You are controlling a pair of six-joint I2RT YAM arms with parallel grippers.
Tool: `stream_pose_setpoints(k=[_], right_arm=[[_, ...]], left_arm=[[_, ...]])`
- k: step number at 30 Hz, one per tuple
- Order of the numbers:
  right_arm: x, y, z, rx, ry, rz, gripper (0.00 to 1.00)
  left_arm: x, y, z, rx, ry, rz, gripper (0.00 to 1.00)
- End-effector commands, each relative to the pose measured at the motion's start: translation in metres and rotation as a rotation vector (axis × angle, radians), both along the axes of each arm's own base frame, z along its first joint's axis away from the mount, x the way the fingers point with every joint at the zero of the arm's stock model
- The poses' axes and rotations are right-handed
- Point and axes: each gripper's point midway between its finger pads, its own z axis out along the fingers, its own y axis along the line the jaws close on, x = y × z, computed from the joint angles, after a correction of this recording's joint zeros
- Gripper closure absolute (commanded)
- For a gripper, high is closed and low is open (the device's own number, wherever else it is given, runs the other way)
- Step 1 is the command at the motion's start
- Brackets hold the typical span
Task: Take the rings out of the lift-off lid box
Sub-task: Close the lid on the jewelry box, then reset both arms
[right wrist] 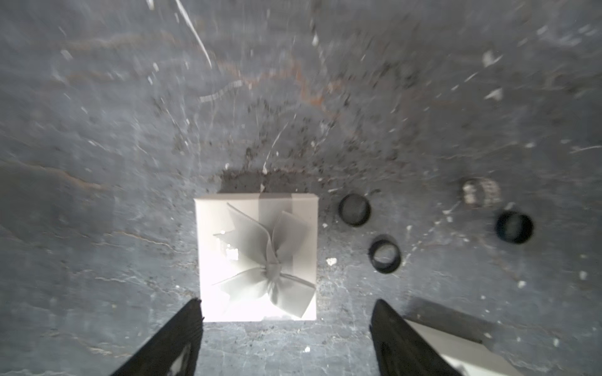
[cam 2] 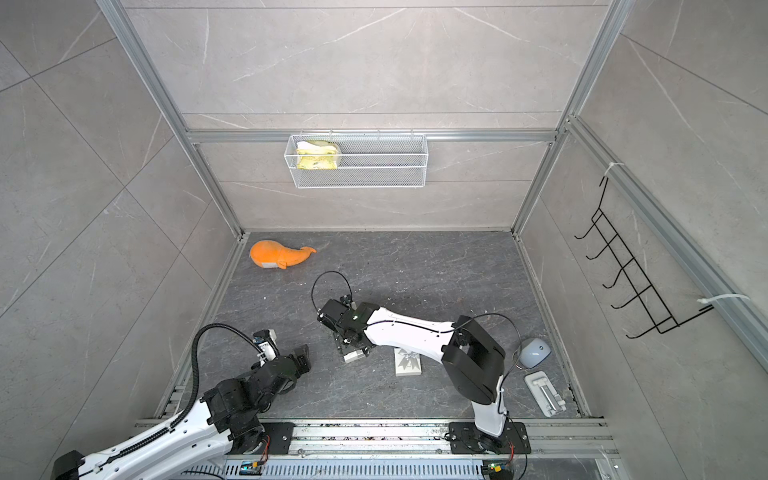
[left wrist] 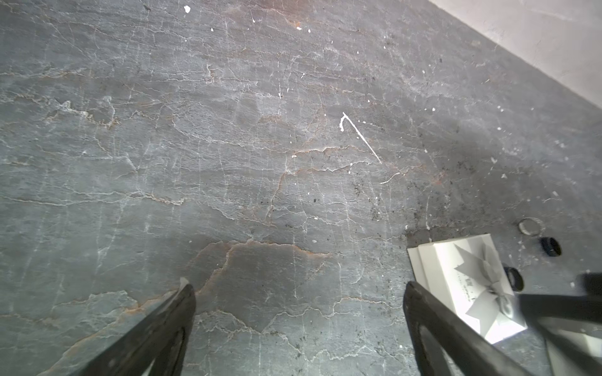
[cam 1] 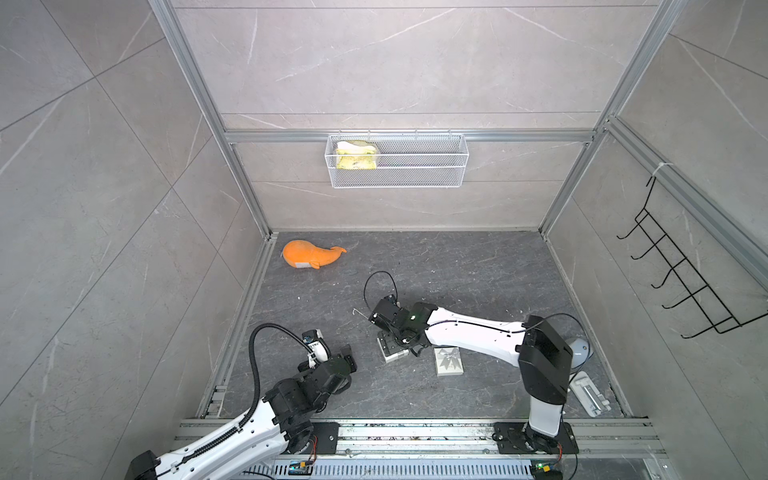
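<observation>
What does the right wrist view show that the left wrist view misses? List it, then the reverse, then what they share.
Only the right wrist view: all three black rings, plus the open right hand.

Only the left wrist view: the open left hand and a strip of pale wall. Just two black rings show there.

Both: the white bow-topped box, a pale ring and the dark stone floor.
</observation>
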Motion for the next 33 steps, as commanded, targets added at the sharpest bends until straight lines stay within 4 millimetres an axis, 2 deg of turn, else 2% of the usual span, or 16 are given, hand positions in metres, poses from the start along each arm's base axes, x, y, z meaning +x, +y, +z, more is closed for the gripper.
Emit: stream_pose_setpoints(k=[1,3,6,9,13,15,18,19,21,27,28,31,33], right_arm=[[0.021,-0.026,0.061,0.026,-0.193,-0.012,0.08],[0.027,-0.047,0.077,0.056,-0.260,-0.032,0.02],[0.035,-0.093,0.098,0.127,-0.365,-0.101,0.01],[0.044,-0.144,0.099,0.156,-0.429,-0.191,0.01],[0.049,-0.203,0.096,0.031,-0.566,-0.263,0.01],[0.051,-0.219,0.092,-0.013,-0.591,-0.273,0.01],[0.054,-0.232,0.086,-0.038,-0.607,-0.312,0.01],[0.055,-0.237,0.083,-0.065,-0.626,-0.318,0.01],[0.059,-0.261,0.079,-0.141,-0.658,-0.406,0.01],[0.062,-0.303,0.070,-0.233,-0.809,-0.545,0.01],[0.062,-0.303,0.067,-0.214,-0.826,-0.545,0.01],[0.064,-0.300,0.070,-0.159,-0.911,-0.506,0.01],[0.064,-0.305,0.061,-0.183,-0.923,-0.497,0.01]], left_arm=[[0.009,-0.004,0.013,0.053,-0.026,-0.009,0.00],[0.013,-0.007,0.016,0.105,-0.014,-0.020,0.00],[0.021,-0.014,0.023,0.179,0.005,-0.034,0.00],[0.031,-0.015,0.033,0.230,-0.006,-0.004,0.00],[0.048,-0.011,0.053,0.229,-0.057,0.057,0.00],[0.057,-0.006,0.061,0.220,-0.100,0.101,0.00],[0.066,0.001,0.071,0.229,-0.139,0.130,0.00],[0.067,0.005,0.071,0.227,-0.146,0.153,0.00],[0.070,0.009,0.069,0.208,-0.157,0.187,0.00],[0.070,0.034,0.060,0.226,-0.138,0.308,0.00],[0.071,0.034,0.061,0.213,-0.135,0.314,0.00],[0.077,0.035,0.086,0.247,-0.175,0.291,0.00],[0.084,0.035,0.109,0.301,-0.219,0.255,0.00]])
